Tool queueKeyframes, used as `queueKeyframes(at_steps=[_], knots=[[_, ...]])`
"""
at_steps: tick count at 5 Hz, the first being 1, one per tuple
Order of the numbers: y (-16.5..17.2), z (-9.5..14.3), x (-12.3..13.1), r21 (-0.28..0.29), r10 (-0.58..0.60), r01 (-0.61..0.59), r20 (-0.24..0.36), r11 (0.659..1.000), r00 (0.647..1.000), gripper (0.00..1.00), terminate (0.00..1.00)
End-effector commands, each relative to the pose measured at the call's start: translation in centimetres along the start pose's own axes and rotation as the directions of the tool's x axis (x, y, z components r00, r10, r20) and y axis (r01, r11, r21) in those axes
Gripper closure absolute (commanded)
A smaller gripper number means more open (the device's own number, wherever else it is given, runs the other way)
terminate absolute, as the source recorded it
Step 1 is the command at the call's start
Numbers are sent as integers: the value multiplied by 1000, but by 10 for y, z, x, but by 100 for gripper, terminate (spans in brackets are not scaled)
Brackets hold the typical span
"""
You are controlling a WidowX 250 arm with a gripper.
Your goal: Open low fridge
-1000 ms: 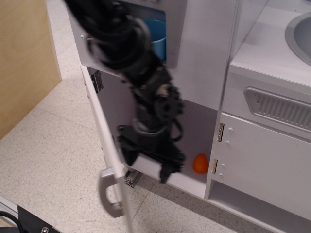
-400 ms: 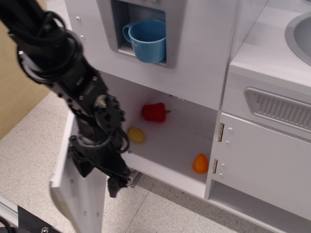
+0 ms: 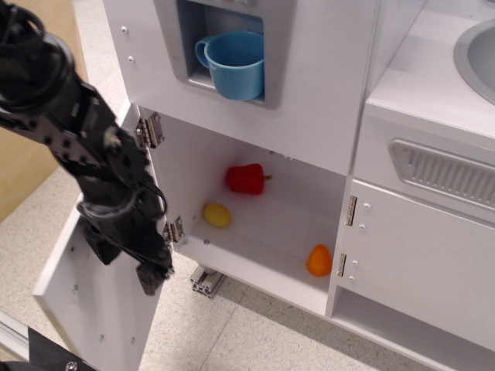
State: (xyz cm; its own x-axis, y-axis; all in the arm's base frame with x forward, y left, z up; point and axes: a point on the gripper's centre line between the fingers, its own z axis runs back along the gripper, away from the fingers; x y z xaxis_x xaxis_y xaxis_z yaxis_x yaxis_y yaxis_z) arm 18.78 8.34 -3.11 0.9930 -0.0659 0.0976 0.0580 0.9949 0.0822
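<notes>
The low fridge (image 3: 271,224) stands open, its white interior showing. Its flat white door (image 3: 93,301) is swung far out to the left on two silver hinges (image 3: 149,130); its inner face shows and its handle is hidden. Inside lie a red pepper (image 3: 246,178), a yellow item (image 3: 217,215) and an orange item (image 3: 319,260). My black gripper (image 3: 138,267) hangs in front of the door's inner face near the lower hinge (image 3: 173,230). I cannot tell whether it is open or shut, and I see nothing held in it.
Above the compartment is a panel with a recessed niche holding a blue cup (image 3: 232,62). To the right stands a white cabinet door (image 3: 418,263) under a wide vent (image 3: 445,174), with a sink rim (image 3: 472,54) at top right. A wooden board (image 3: 31,166) stands at left.
The door has swung from partly open to wide open at the left. My arm moved left with it, uncovering the cup and the food inside the compartment.
</notes>
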Motion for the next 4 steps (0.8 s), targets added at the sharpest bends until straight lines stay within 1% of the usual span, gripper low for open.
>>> queueKeyframes(at_steps=[1, 3, 4], knots=[[35, 1, -1, 84, -40, 38, 30, 996, 999, 0, 0], [35, 1, -1, 84, -40, 38, 30, 996, 999, 0, 0], [35, 1, -1, 84, -40, 38, 30, 996, 999, 0, 100]])
